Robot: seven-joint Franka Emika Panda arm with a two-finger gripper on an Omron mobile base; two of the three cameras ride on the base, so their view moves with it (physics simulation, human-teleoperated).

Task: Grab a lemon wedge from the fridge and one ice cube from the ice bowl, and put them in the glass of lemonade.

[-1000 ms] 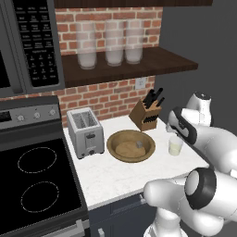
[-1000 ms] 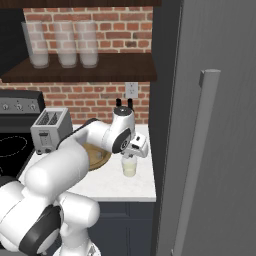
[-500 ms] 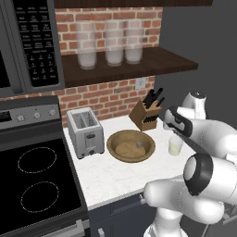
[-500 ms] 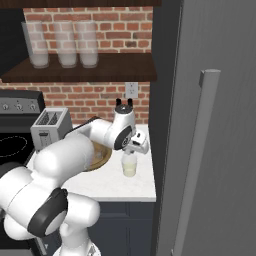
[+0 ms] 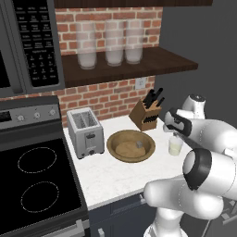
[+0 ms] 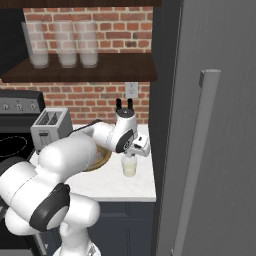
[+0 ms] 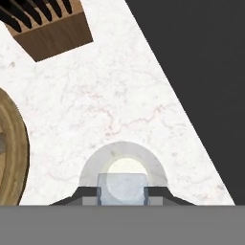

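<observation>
One glass of lemonade (image 5: 175, 146) stands on the white worktop (image 5: 115, 173), near its right edge and just beside the dark fridge (image 6: 210, 125), whose door with its long bar handle (image 6: 197, 160) fills the right of the right base view. Pale yellowish liquid sits in the lower part of the glass.

The fingers (image 7: 122, 194) hang right above the glass, closed narrow on one ice cube (image 7: 122, 188). The hand view shows this: the pale cube is pinched between the two dark tips, with the round rim of the glass directly under it. From the base views the hand is seen over the glass, but the cube itself is too small to make out there.

One wide wooden bowl (image 5: 131, 145) lies left of the glass, between it and one silver toaster (image 5: 85, 132). The left base view shows only a small grey ice cube inside the bowl, on its bare brown bottom. The arm hides most of the bowl in the right base view.

One knife block (image 5: 147, 115) stands behind the glass against the brick wall. Three tall frosted jars (image 5: 109, 42) sit in a row on the dark shelf (image 5: 139, 65) above.
</observation>
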